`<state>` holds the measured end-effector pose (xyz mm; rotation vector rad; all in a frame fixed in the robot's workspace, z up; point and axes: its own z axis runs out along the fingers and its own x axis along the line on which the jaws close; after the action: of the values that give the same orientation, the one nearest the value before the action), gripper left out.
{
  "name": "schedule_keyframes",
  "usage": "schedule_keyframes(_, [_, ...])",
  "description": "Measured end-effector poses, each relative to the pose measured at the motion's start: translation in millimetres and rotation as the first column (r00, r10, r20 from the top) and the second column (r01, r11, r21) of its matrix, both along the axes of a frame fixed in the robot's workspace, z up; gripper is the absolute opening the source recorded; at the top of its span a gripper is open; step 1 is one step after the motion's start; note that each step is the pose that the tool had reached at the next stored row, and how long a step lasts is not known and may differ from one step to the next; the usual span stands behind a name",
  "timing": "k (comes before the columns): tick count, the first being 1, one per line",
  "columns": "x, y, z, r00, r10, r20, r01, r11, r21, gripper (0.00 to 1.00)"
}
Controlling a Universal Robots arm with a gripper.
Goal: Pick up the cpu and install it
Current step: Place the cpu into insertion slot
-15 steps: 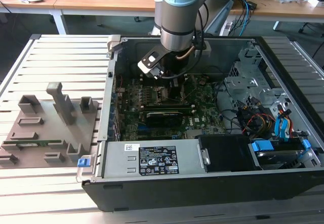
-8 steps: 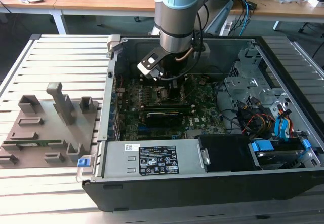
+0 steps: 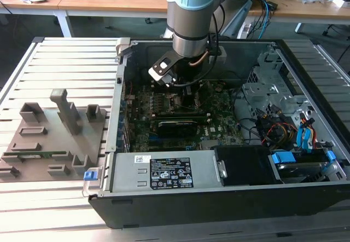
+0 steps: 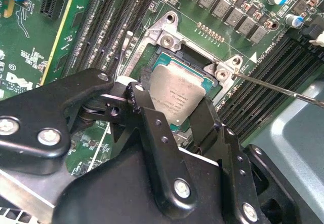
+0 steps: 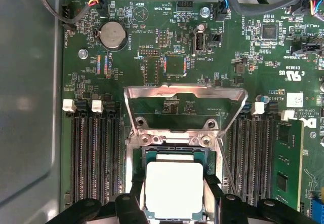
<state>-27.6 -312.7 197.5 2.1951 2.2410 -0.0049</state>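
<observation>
While the arm [image 3: 191, 17] reaches down into the open case [image 3: 219, 203], the gripper [image 4: 171, 100] is closed on the cpu [image 4: 177, 95], about half open, with one black finger [image 4: 152, 133] against each of two opposite edges.

Starting at the exterior view's left, a grey tray [image 3: 49, 143] lies on the slatted table [image 3: 54, 209]. It is outside the case and well apart from the socket [image 4: 167, 41]. The arm's wrist stands directly over the socket. A silver power supply [image 3: 164, 171] lies between the socket and the case's near wall. To the exterior view's right, well apart from the socket, is a drive bay with blue tabs [image 3: 284, 157].

In both wrist views the cpu [image 5: 173, 188] is over the socket's opening (silvery top up, a thin green rim showing). The gripper [image 5: 173, 186] flanks it on two sides. I cannot tell whether the chip is fully down in the socket [image 5: 172, 140] or just above it.

The load plate [image 5: 185, 93] is swung open, up and away from the socket on the side opposite the gripper. A thin lever [image 4: 273, 84] runs out from one socket corner. Dark memory slots [image 5: 96, 158] lie on both sides of the socket. A coin battery [image 5: 112, 35] sits beyond the plate, farther from the socket.
</observation>
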Motion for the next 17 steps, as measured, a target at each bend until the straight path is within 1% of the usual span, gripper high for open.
schedule_keyframes(3, [0.1,0.1,-0.2,1.0,0.0,0.0004,0.0,1.0,0.0005,0.56])
schedule_keyframes(4, [0.1,0.0,0.0,1.0,0.0,0.0001,0.0,1.0,0.0,0.62])
schedule_keyframes(6, [0.1,0.0,0.2,1.0,0.0,0.0,0.0,1.0,-0.0002,0.62])
schedule_keyframes(7, [0.1,0.0,1.8,1.0,0.0,0.0,0.0,1.0,-0.0002,0.62])
schedule_keyframes(9, [0.1,0.8,16.0,1.0,0.0,0.0001,0.0,1.0,0.0,0.62])
schedule_keyframes(10, [0.1,3.3,23.8,1.0,0.0,0.0,0.0,1.0,-0.0002,0.6])
schedule_keyframes(12, [0.1,5.2,30.7,1.0,0.0,0.0,0.0,1.0,-0.0006,0.47])
schedule_keyframes(13, [0.1,6.0,34.8,1.0,0.0,0.0,0.0,1.0,-0.0008,0.47])
schedule_keyframes(14, [0.1,6.8,40.7,1.0,0.0,0.0001,0.0,1.0,-0.0011,0.35])
schedule_keyframes(15, [0.1,7.8,49.0,1.0,0.0,0.0001,0.0,1.0,-0.0018,0.29])
schedule_keyframes(16, [0.1,9.1,60.9,1.0,0.0,0.0,0.0,1.0,-0.003,0.17])
schedule_keyframes(17, [0.1,10.2,70.9,1.0,0.0,0.0001,0.0,1.0,-0.0048,0.11])
